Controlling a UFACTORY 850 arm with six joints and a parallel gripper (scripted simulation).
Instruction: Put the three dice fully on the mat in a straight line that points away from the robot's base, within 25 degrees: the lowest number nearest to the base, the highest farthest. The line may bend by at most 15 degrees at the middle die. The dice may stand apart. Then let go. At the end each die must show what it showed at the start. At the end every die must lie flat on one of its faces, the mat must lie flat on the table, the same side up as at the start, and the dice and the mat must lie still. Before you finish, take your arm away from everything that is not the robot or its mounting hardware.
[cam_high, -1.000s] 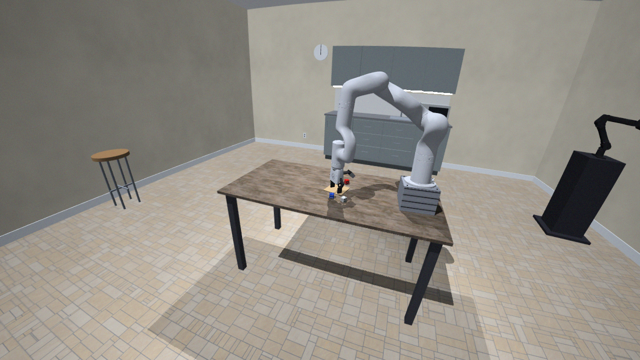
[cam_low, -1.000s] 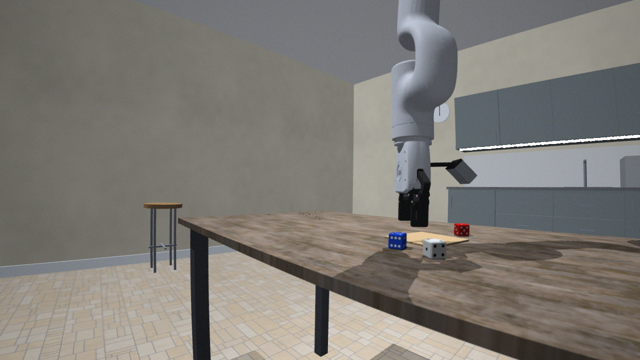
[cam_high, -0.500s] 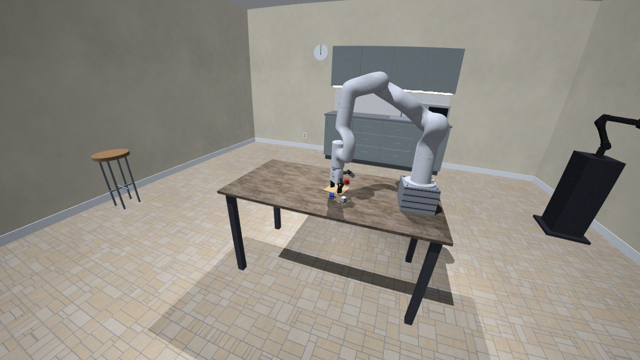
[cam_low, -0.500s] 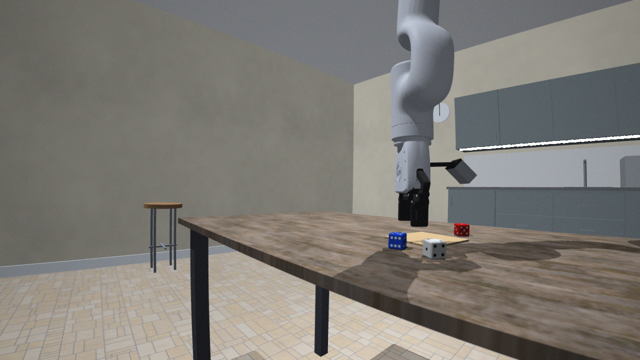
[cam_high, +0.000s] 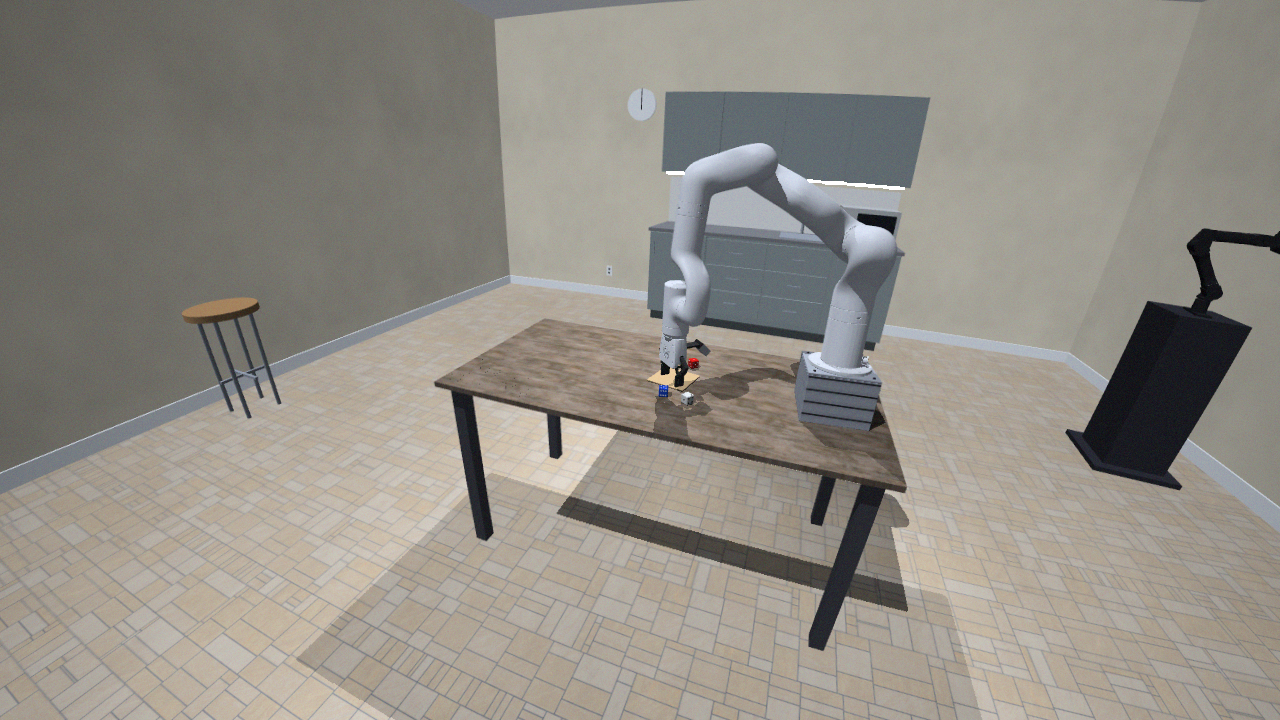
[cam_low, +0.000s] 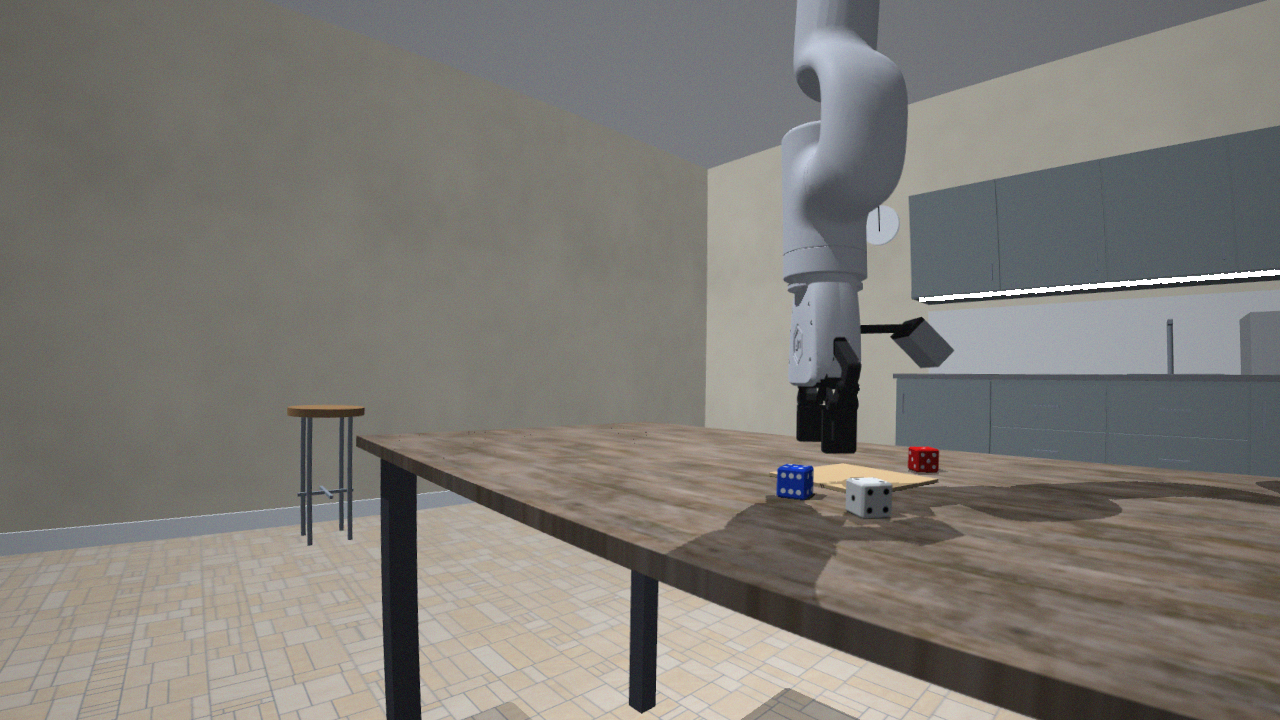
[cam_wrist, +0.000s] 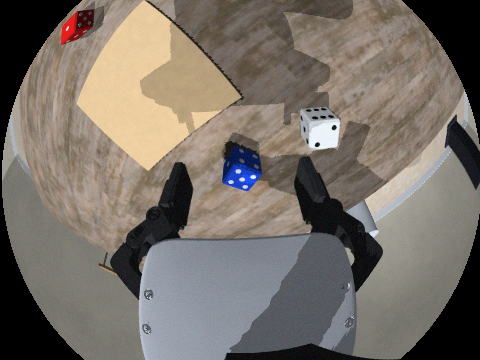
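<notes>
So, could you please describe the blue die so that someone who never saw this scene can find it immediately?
Find the wooden table and the tan mat on it, under the open gripper. The blue die sits on the bare wood beside the mat, not on it. It is the only blue one; the white die is next to it and the red die lies beyond the mat.
</notes>
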